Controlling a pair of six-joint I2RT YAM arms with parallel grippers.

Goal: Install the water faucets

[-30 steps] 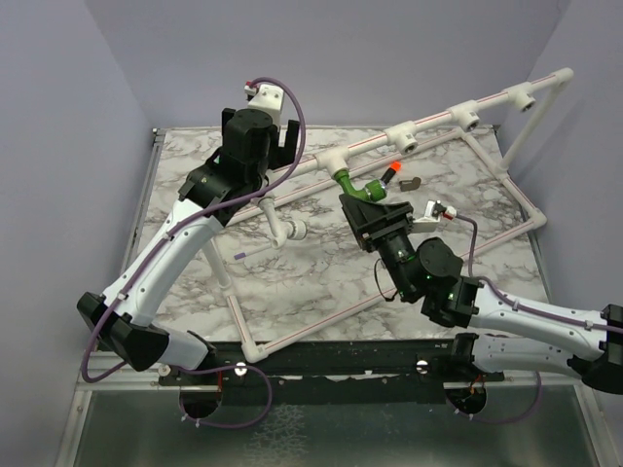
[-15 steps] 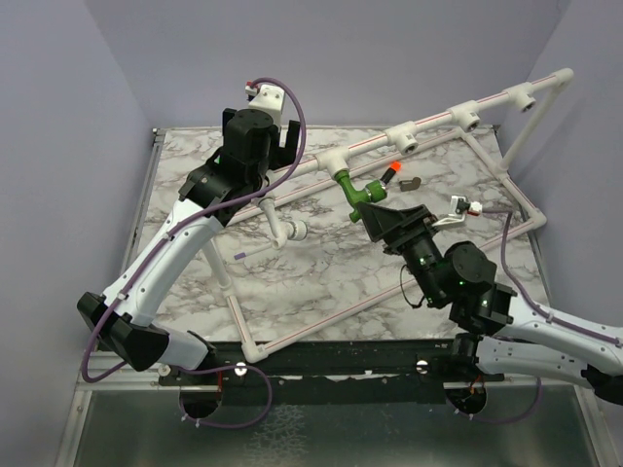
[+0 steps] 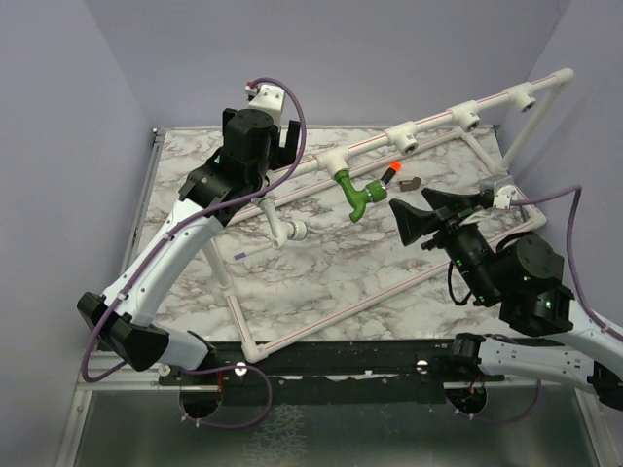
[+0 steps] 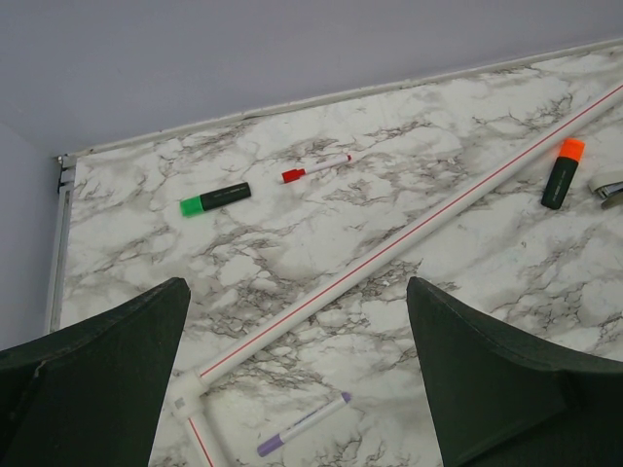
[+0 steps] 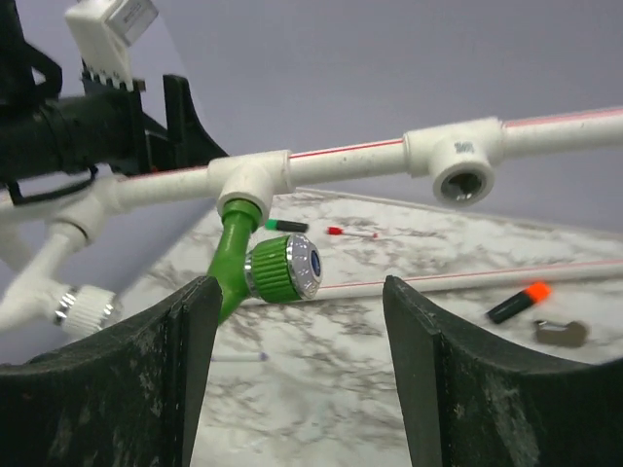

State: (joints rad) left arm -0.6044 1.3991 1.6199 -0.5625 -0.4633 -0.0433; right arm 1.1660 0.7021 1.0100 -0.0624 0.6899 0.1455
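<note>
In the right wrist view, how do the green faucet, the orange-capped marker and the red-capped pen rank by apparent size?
1. green faucet, by far, though it is nearest the camera.
2. orange-capped marker.
3. red-capped pen, thinner and farther away.

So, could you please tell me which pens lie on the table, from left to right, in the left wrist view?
green highlighter → red pen → orange-capped marker. The purple pen lies nearer the camera, level with the red pen across the view, so its place in the order is unclear.

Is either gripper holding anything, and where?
Nothing. The left gripper and right gripper are open; the bright green plastic faucet sits in the white pipe tee, untouched.
</note>
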